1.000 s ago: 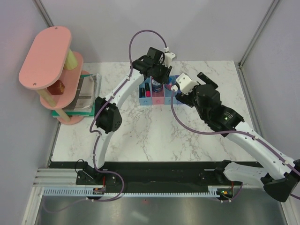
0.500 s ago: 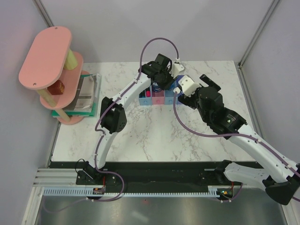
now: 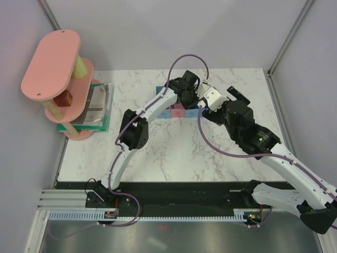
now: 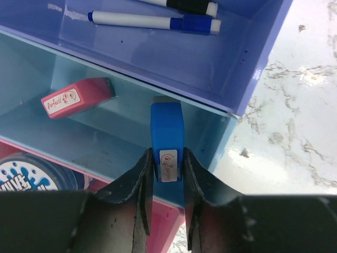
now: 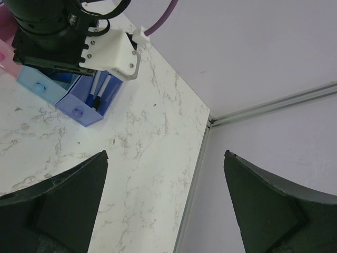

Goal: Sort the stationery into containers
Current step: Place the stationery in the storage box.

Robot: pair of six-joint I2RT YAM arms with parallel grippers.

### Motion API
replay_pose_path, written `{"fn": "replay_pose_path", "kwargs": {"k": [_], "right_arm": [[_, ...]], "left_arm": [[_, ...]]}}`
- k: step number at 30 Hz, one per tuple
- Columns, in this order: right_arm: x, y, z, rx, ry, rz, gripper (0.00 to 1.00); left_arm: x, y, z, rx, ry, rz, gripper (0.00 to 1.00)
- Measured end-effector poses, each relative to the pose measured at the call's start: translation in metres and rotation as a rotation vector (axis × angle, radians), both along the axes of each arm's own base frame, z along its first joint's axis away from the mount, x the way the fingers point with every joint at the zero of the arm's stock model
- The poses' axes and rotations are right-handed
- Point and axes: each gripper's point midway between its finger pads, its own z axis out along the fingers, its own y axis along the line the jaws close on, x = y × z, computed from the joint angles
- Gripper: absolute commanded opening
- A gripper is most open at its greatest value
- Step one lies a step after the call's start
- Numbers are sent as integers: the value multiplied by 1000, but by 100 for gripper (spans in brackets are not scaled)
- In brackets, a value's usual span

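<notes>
In the left wrist view my left gripper [image 4: 167,158] is shut on the blue wedge block [image 4: 166,129], which hangs over the right-hand light blue bin [image 4: 105,142]. A similar pink block [image 4: 76,97] lies in that bin. Markers, one with a blue cap [image 4: 158,22], lie in the purple-blue bin [image 4: 174,52]. The round blue roll [image 4: 26,176] sits in the pink bin [image 4: 163,221]. From above, the left gripper [image 3: 188,95] hides most of the bin row [image 3: 171,112]. My right gripper [image 5: 166,154] is open and empty, above bare table right of the bins [image 5: 87,105].
The pink tiered shelf tower [image 3: 55,68] stands at the far left, with a flat stack [image 3: 97,103] beside its base. The two wrists are close together over the bins. The table's right edge and the wall [image 5: 200,174] lie near the right gripper.
My left gripper has moved down over the bins. The right arm has shifted slightly.
</notes>
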Motion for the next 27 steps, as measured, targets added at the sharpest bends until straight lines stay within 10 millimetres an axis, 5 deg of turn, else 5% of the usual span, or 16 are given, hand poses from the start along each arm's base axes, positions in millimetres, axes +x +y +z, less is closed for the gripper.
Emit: {"fn": "replay_pose_path", "kwargs": {"k": [7,13,19,27], "right_arm": [[-1,2,-3,16,13,9,98],[-3,3,-5,19,23,16,98],[-4,4,-6,27,26,20,98],[-4,4,-11,23,35,21,98]], "left_arm": [[9,3,-12,43,-33,3,6],[15,3,-16,58,-58,5,41],[24,3,-14,60,-96,10,62],[27,3,-12,59,-110,17,63]]}}
